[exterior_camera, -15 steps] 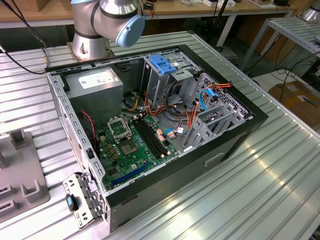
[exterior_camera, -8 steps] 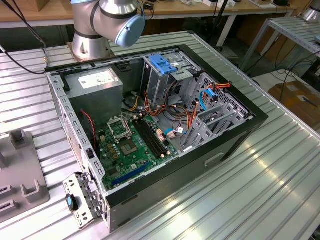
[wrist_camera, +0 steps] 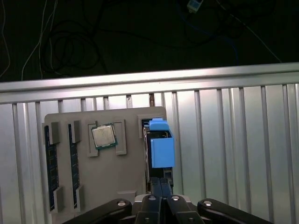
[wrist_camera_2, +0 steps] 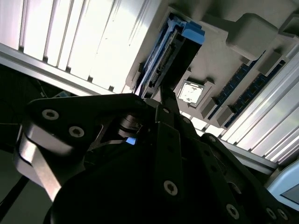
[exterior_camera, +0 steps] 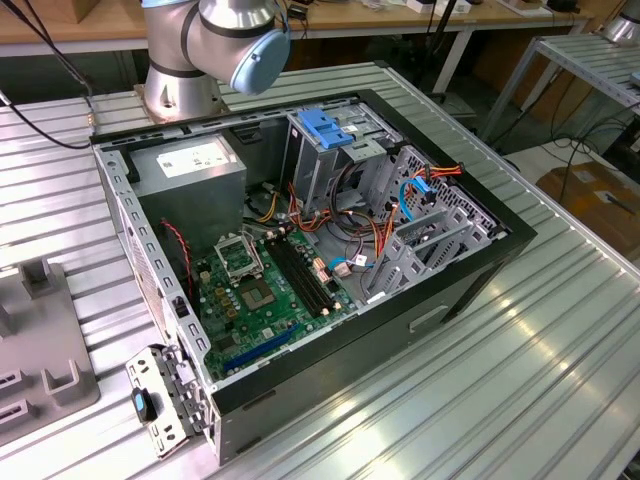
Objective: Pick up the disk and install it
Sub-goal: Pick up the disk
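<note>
Well, black gripper (wrist_camera: 161, 181) looks clenched, empty, over the blue-railed disk (wrist_camera: 159, 140), stood edge-up for grabbing in a grey plastic tray (exterior_camera: 55, 325), 9 o'clock of the black case (exterior_camera: 340, 350).

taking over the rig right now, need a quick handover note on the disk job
Gripper: fingers look closed together with nothing between them, poised at the near end of the disk.
Disk: stands on edge in its slot in the grey parts tray, with a processor chip and memory sticks in the tray's other slots.
Computer case: lies open on the table in the exterior view.
Done: nothing that shows; the disk is not yet lifted.
Left: both the pick-up and the install.
</note>
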Tool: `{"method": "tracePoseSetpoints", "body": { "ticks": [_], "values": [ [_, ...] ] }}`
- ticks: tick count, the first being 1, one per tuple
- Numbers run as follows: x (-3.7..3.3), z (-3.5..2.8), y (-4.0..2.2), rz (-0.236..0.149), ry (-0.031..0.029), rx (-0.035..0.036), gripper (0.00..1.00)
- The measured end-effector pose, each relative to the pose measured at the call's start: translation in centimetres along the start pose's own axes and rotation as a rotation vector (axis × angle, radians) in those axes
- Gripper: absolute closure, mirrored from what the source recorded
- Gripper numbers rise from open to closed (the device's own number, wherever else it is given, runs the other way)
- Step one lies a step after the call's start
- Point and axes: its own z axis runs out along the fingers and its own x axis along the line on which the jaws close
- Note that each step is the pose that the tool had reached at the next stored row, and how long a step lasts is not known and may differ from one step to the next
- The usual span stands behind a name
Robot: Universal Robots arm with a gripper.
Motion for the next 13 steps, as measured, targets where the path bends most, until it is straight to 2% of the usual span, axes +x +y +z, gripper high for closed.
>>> {"method": "tracePoseSetpoints", "body": {
  "ticks": [8, 11, 13],
  "values": [
    [0.0, 0.01, 0.0, 0.0, 0.0, 0.0, 0.89],
    [0.0, 0.01, 0.0, 0.0, 0.0, 0.0, 0.7],
    [0.0, 0.02, 0.0, 0.0, 0.0, 0.0, 0.7]
  ]
}}
